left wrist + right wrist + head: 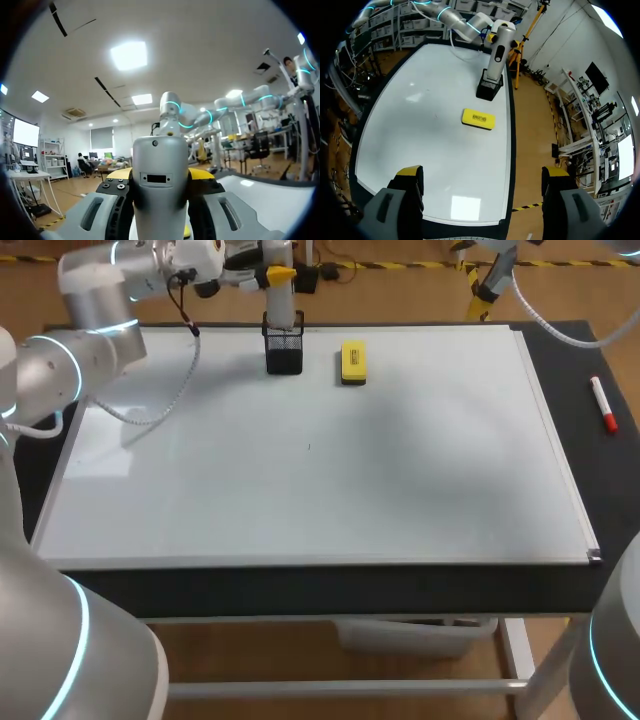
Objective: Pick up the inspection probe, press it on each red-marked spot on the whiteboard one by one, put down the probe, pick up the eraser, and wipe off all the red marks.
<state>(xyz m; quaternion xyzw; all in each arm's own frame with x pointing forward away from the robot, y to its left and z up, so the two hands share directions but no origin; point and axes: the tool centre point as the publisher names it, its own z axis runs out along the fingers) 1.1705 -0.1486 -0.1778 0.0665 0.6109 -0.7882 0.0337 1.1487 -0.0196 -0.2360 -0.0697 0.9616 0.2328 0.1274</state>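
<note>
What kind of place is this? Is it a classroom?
Probably a robot testing lab, not a classroom: a whiteboard lies flat on the table, the left end effector grips a probe standing in a black holder, and a yellow eraser lies beside it.

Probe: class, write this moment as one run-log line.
left pincer: shut on probe, standing in holder | right pincer: open, empty | eraser: on whiteboard
</note>
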